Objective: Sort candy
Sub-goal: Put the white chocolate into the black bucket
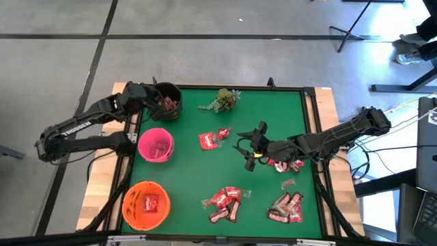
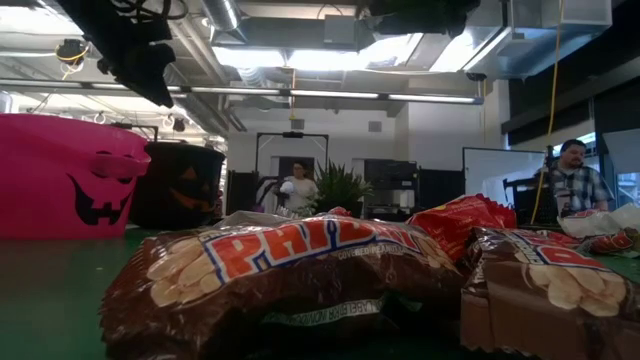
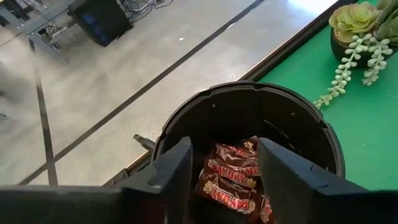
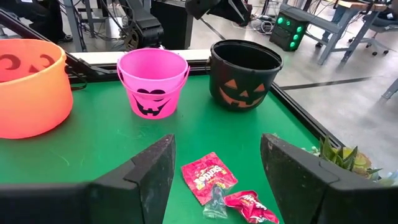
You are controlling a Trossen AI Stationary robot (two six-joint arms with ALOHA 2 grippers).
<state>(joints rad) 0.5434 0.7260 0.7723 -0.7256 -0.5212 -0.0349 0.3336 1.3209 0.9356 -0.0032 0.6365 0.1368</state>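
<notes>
Nearest the front edge of the green table (image 1: 184,198), two heaps of candy lie side by side: a cluster of mixed red packets and brown bars (image 1: 226,200), roughly seven pieces, and a second heap (image 1: 287,207) of about five nearer the right side, its bars mostly lying with their long axes running front to back, tilted slightly. In the low view a brown bar (image 2: 290,275) lies broadside across the front, its long axis left to right. One single brown piece (image 1: 289,183) lies just behind the right heap.

Three bowls stand along the left side. The orange bowl (image 1: 145,204) at the front holds one red packet, the pink bowl (image 1: 156,145) sits behind it, and the black bowl (image 1: 168,101) at the far corner holds several brown bars (at least three show in the left wrist view).

Mid-table, the right gripper (image 1: 251,151) hovers with its fingers spread and nothing between them; a few red packets (image 1: 285,165) lie beneath its wrist. Two red packets (image 1: 213,138) lie just to its left, flat, long axes slanted.

Farther back, the left gripper (image 3: 225,171) hangs over the black bowl, fingers parted and empty. A green sprig (image 1: 222,100) rests at the far edge
</notes>
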